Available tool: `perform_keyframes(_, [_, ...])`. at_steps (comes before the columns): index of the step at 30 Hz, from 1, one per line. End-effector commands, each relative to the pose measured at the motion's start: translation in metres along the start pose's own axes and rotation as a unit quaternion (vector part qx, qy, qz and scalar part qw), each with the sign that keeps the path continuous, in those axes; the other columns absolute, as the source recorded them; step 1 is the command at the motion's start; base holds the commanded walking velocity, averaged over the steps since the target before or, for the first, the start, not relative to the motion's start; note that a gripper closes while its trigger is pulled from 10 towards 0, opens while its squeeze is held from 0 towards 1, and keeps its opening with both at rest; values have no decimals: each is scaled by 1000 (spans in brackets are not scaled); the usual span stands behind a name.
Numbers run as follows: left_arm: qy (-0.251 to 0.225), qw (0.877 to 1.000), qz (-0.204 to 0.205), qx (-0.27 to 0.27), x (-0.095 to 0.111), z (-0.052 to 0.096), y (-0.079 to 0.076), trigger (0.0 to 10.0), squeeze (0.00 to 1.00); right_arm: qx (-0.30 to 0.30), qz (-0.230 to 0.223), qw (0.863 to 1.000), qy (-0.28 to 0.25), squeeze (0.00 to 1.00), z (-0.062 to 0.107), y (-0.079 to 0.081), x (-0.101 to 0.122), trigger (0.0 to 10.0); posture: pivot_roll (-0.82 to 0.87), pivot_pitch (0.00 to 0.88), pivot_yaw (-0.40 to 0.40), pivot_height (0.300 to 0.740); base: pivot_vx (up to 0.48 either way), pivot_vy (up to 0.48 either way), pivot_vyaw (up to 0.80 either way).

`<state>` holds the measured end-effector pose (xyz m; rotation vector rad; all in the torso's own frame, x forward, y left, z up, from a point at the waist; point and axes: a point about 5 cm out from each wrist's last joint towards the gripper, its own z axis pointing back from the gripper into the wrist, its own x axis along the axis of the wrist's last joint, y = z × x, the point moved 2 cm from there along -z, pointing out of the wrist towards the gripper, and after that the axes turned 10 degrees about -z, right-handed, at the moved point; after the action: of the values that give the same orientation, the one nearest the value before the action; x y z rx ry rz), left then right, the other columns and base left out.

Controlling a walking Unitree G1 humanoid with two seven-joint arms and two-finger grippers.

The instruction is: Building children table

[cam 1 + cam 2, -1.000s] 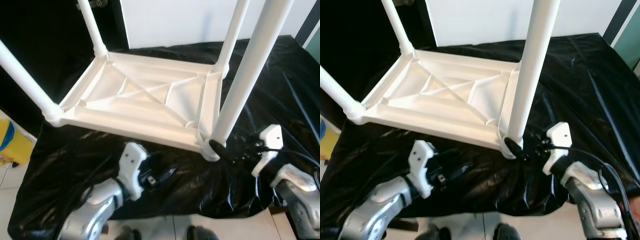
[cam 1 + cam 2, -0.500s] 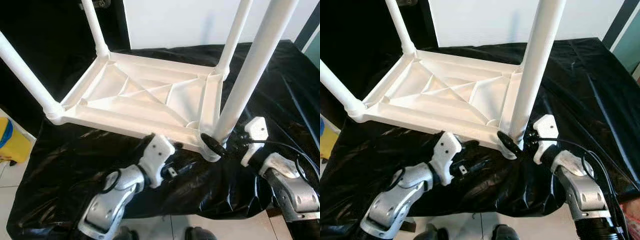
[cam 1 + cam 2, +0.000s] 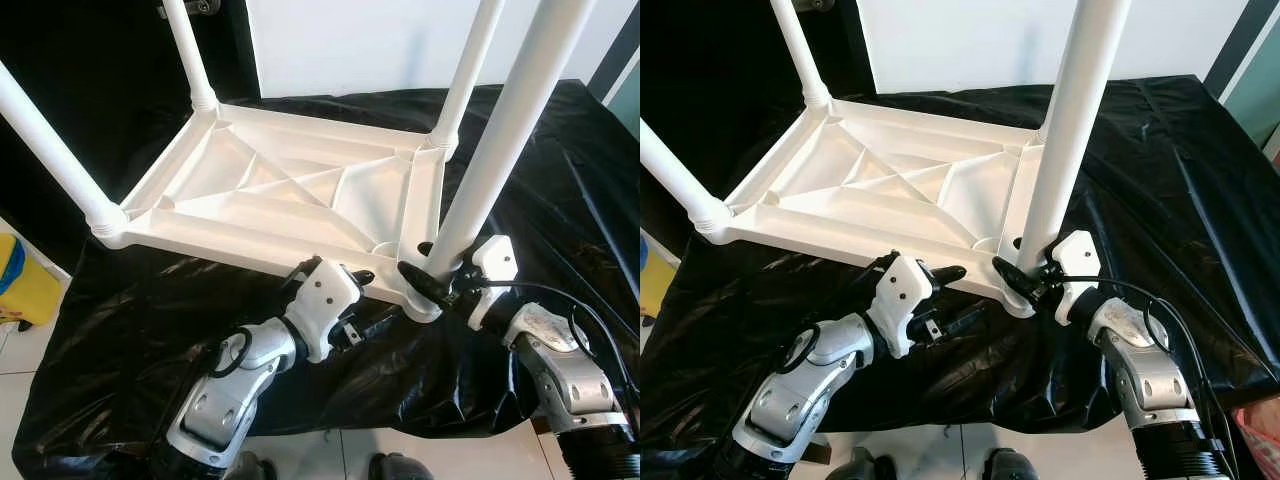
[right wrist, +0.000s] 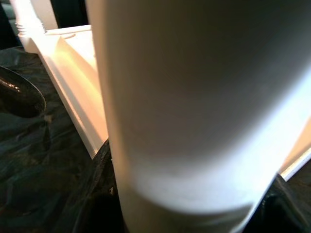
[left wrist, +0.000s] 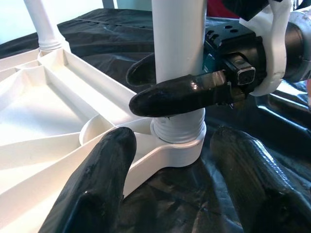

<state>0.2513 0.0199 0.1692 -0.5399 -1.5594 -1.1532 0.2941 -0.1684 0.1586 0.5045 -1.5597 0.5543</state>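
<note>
Black sheet [image 3: 120, 330], right gripper [image 3: 1025, 268] grasping table leg [image 3: 1065, 150], left gripper [image 3: 945, 295] released

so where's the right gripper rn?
The right gripper is clamped around the base of the near-right table leg, just above its corner socket on the upturned tabletop; the left gripper sits just beside that corner.

Upturned white table [image 3: 290, 195] on black sheet [image 3: 140, 320]

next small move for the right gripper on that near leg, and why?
Probably twist the leg to seat it. The right gripper already has its fingers around the leg just above the threaded socket, and the left gripper sits at the tabletop's edge.
</note>
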Motion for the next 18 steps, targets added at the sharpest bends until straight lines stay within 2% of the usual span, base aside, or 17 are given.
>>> perform_keyframes(1, [15,998,-4,55,-4,-1,7,10000,0,-6,-4,1000,19,0,0,1,-10,0,-95,142,21,740,0,0,0])
perform_keyframes(2, [16,998,-3,57,-5,-2,7,10000,0,-8,-4,1000,20,0,-1,1,-11,0,-95,143,21,740,0,0,0])
perform_keyframes(3, [17,998,-8,62,-5,-2,9,10000,0,-20,-12,999,21,0,-2,1,-13,10000,-96,146,23,740,0,0,0])
perform_keyframes(7, [16,997,-17,71,-6,-3,11,10000,0,-54,-16,998,24,0,-4,1,-17,10000,-103,149,26,740,0,0,0])
perform_keyframes(10, [7,997,-33,76,-5,-4,13,10000,0,-133,-16,990,33,0,-6,-1,-26,10000,-111,153,27,740,0,0,0])
perform_keyframes(11, [7,997,-27,74,-5,-5,13,10000,0,-155,-26,987,31,0,-7,0,-27,10000,-116,160,30,740,0,0,0])
perform_keyframes(15, [8,997,-16,71,-7,-5,12,10000,0,-174,-39,984,28,0,-8,1,-29,10000,-116,160,30,740,0,0,0])
perform_keyframes(18, [14,997,-17,69,-10,-6,14,10000,0,-278,-74,958,16,0,-10,14,-34,10000,-122,171,37,740,0,0,0])
